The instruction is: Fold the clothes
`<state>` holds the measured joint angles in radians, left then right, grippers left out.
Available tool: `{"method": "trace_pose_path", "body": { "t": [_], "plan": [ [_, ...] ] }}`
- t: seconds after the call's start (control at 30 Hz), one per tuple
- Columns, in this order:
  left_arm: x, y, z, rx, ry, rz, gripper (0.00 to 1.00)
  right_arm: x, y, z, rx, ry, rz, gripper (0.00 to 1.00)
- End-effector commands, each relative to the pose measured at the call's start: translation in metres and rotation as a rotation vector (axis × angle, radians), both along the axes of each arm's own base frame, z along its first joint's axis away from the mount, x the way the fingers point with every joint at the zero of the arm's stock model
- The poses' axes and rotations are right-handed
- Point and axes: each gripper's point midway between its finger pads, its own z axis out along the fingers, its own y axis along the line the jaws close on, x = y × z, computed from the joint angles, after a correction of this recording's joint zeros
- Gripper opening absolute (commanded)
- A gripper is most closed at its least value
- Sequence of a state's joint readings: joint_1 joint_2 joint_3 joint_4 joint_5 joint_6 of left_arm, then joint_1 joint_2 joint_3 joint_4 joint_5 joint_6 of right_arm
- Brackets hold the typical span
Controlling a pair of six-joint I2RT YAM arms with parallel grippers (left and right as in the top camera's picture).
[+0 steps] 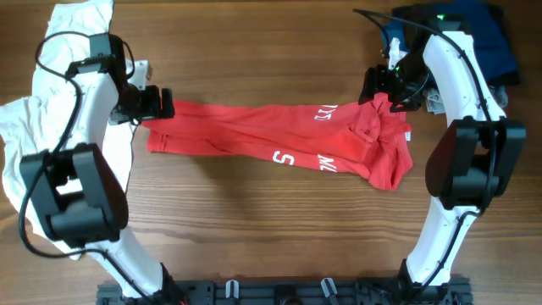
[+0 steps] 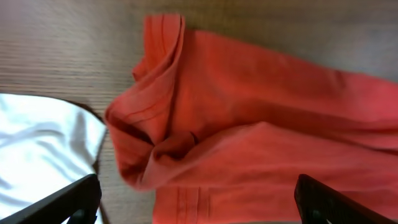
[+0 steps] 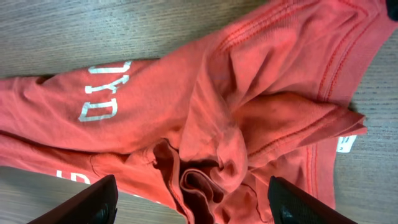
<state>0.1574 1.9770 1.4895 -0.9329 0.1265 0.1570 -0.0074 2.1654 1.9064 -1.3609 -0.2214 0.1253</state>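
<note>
The red T-shirt (image 1: 279, 140) with white lettering lies stretched in a long bunched band across the middle of the table. My left gripper (image 1: 159, 104) is at its left end and is open above the crumpled hem (image 2: 205, 143). My right gripper (image 1: 385, 89) is at its right end and is open above the bunched folds (image 3: 224, 143); neither gripper holds cloth. A white shirt (image 1: 25, 127) lies under the left arm and shows in the left wrist view (image 2: 43, 143). Dark blue and grey pieces (image 1: 487, 42) sit at the back right.
The wooden table (image 1: 254, 51) shows bare wood behind and in front of the red shirt. A white label (image 3: 346, 144) sticks out of the shirt's edge. The arm bases stand along the front edge (image 1: 279, 292).
</note>
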Motion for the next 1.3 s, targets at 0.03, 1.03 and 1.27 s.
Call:
{"method": "trace_pose_path", "body": {
  "t": [0.03, 1.03, 1.27],
  "plan": [
    [-0.007, -0.004, -0.026, -0.029, 0.065, -0.035, 1.00, 0.007, 0.006, 0.011, 0.025, -0.042, 0.013, 0.78],
    [-0.020, 0.028, -0.047, -0.011, 0.051, 0.193, 0.04, 0.007, 0.020, 0.015, 0.099, -0.034, -0.032, 0.57],
    [-0.010, 0.057, 0.022, 0.007, -0.128, 0.258, 0.04, -0.002, 0.066, 0.009, 0.144, 0.005, -0.020, 0.05]
  ]
}}
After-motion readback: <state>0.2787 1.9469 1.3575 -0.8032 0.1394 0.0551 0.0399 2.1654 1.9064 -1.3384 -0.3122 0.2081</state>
